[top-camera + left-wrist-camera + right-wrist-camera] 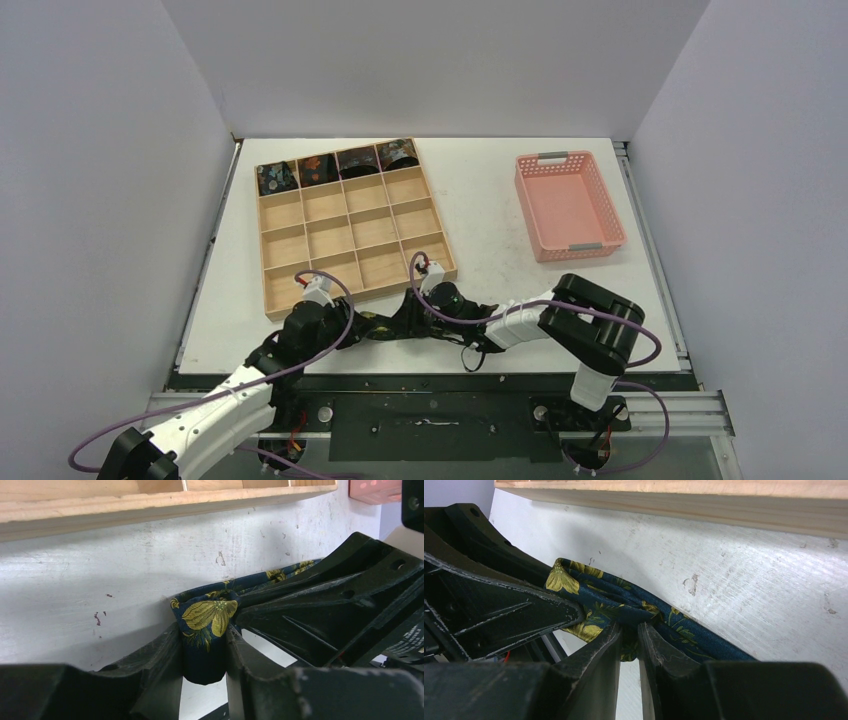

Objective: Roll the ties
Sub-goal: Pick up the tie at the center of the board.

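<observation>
Your left gripper (204,647) and right gripper (629,642) both pinch an unrolled tie (599,597); four rolled ties (318,168) already sit in the tray (262,240).

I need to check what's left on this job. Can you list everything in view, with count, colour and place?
rolled ties: four, dark navy with floral print, one in each compartment of the tray's far row
loose tie: one, navy with yellow flowers, on the table in front of the tray, between the claws
wooden tray: one, light wood, sixteen compartments, left-centre of the table
pink basket: one, pink, far right, nothing in it
table: one, white
left claw: one, black, closed on a fold of the loose tie
right claw: one, black, pinching the same tie
</observation>
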You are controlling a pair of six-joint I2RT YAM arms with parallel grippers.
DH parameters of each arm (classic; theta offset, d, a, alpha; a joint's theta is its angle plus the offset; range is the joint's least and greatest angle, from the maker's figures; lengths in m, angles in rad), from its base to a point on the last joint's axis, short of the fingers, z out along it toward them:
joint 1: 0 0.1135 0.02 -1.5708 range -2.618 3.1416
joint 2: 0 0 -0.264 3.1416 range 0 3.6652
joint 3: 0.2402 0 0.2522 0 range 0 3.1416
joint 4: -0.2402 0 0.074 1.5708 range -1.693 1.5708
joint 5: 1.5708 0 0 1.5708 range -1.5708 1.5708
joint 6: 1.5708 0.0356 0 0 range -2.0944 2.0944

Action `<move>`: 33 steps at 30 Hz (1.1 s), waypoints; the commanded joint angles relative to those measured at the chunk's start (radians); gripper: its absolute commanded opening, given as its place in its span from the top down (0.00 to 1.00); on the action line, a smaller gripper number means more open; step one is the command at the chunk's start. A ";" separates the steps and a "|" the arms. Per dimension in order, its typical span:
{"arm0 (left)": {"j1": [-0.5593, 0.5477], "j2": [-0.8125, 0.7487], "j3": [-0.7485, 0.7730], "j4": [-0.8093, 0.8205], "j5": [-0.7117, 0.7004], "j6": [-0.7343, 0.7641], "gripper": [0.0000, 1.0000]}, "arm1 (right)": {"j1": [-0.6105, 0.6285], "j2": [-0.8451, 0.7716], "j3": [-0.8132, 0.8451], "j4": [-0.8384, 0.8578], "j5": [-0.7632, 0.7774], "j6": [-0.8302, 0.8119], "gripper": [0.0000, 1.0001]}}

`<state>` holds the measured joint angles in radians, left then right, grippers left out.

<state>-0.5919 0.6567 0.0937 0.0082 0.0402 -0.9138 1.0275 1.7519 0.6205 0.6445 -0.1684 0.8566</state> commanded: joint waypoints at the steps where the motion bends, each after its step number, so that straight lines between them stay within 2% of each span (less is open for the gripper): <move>1: 0.007 0.001 0.026 0.029 0.008 0.048 0.75 | 0.003 -0.074 -0.010 -0.068 0.023 -0.027 0.79; 5: 0.007 0.014 0.060 -0.006 0.006 0.074 0.87 | -0.001 -0.143 -0.005 -0.148 0.056 -0.039 0.74; 9: 0.004 0.058 0.116 -0.112 -0.025 0.108 1.00 | -0.010 -0.247 -0.016 -0.257 0.122 -0.069 0.67; 14: -0.043 0.134 0.207 -0.259 -0.153 0.140 1.00 | -0.015 -0.444 -0.071 -0.418 0.275 -0.119 0.66; 20: -0.231 0.268 0.347 -0.410 -0.413 0.108 1.00 | -0.019 -0.724 -0.177 -0.595 0.435 -0.144 0.64; 25: -0.380 0.455 0.541 -0.630 -0.653 0.073 1.00 | -0.024 -0.880 -0.241 -0.667 0.476 -0.128 0.63; 33: -0.515 0.738 0.756 -0.892 -0.867 -0.050 1.00 | -0.027 -0.991 -0.280 -0.752 0.491 -0.097 0.63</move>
<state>-1.0523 1.2831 0.7441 -0.6701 -0.6460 -0.8780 1.0077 0.8143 0.3523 -0.0616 0.2787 0.7444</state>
